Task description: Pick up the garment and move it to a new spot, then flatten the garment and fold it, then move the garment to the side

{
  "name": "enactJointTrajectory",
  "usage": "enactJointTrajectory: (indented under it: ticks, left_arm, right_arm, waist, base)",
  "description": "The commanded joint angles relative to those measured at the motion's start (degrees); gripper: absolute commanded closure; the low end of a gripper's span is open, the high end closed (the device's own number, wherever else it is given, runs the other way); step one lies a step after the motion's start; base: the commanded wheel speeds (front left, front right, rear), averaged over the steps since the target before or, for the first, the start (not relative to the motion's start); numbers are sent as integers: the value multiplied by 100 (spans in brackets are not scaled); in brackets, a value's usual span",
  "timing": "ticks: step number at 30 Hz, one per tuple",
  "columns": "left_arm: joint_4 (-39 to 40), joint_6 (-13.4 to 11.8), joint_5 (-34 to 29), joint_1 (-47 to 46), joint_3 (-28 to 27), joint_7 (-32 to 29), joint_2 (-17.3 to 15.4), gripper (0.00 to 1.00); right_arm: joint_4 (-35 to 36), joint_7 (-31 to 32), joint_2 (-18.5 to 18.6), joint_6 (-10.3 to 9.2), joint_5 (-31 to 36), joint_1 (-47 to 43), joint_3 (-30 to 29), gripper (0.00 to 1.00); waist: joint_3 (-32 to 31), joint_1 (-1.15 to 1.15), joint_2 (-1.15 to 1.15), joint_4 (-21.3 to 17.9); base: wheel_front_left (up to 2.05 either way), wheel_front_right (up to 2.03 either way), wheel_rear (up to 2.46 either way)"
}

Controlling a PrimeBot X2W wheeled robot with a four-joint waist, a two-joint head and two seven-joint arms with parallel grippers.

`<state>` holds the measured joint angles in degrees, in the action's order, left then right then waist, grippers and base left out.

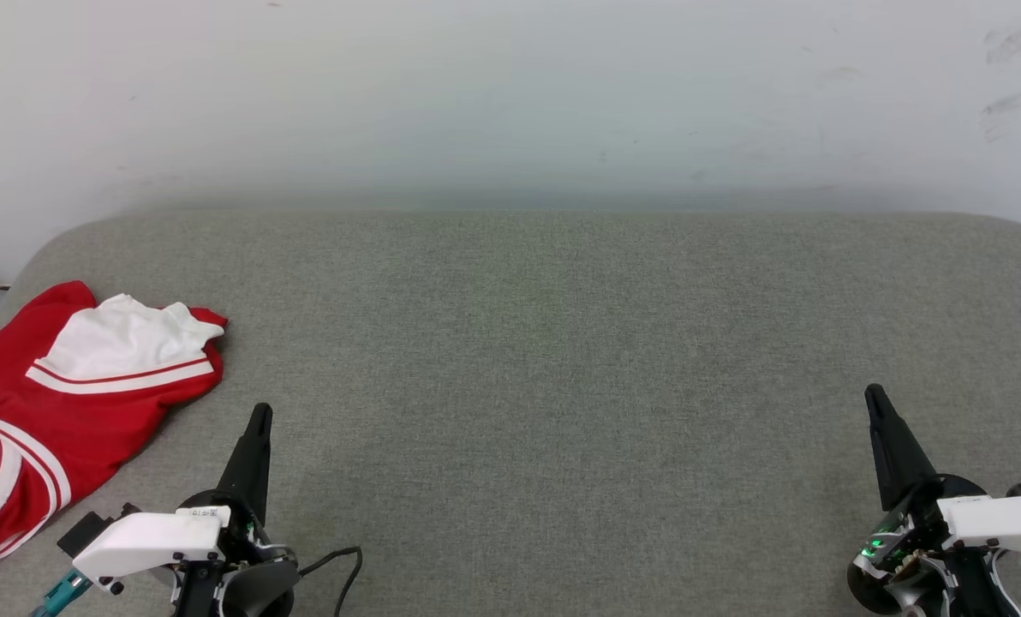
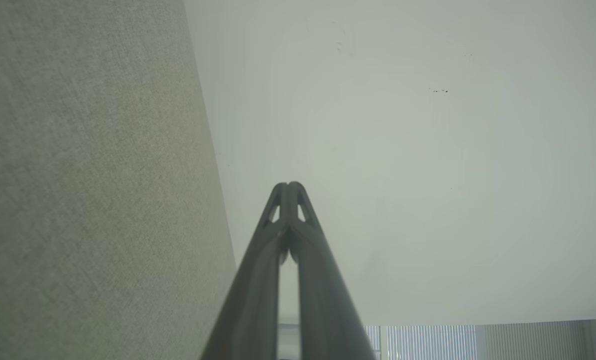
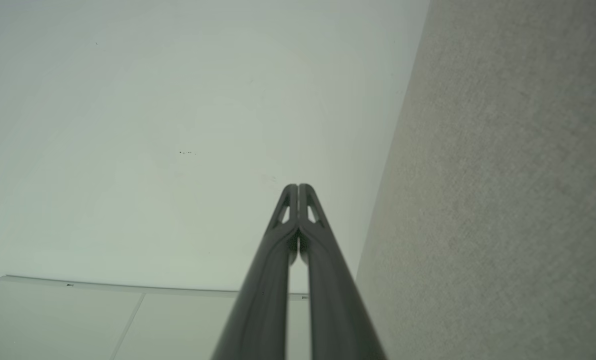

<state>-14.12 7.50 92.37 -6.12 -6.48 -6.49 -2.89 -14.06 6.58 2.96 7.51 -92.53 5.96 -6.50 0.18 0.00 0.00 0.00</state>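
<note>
The garment (image 1: 74, 403), red with a white sleeve and red-white striped trim, lies bunched at the left edge of the grey fabric surface (image 1: 545, 360) in the head view. My left gripper (image 1: 259, 411) is shut and empty, just right of the garment's lower part and apart from it. My right gripper (image 1: 873, 392) is shut and empty at the far right, well away from the garment. In the left wrist view the left gripper (image 2: 289, 185) has its tips pressed together. The right wrist view shows the right gripper (image 3: 298, 186) closed the same way.
A pale wall (image 1: 510, 103) rises behind the grey surface. The surface has rounded back corners, and its left edge runs under the garment. A black cable (image 1: 339, 570) trails by my left wrist.
</note>
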Motion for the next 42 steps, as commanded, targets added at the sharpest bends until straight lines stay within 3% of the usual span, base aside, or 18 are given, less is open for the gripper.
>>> enactJointTrajectory:
  ticks: [1,26,27,37,42]
  left_arm:
    - [11,13,4,-37,-18,-23,7,100]
    - [11,13,4,-37,-16,-23,7,100]
    - [0,0,0,0,1,0,0,0]
    - [-86,-1,-120,165,39,182,16,0]
    - [-8,-1,-428,159,-14,322,15,0]
  right_arm:
    - [-3,-2,-17,-5,35,72,3,100]
    - [-3,-3,-17,-5,35,72,3,100]
    - [0,0,0,0,0,0,-1,0]
    - [-145,-174,-4,-1,115,-195,38,0]
    - [-72,-315,-4,-1,505,-202,15,0]
  waist:
    - [0,0,0,0]
    - [0,0,0,0]
    - [0,0,0,0]
    - [6,0,0,1]
    - [10,0,0,3]
  base:
    - [0,0,0]
    - [0,0,0]
    - [0,0,0]
    - [0,0,0]
    - [0,0,0]
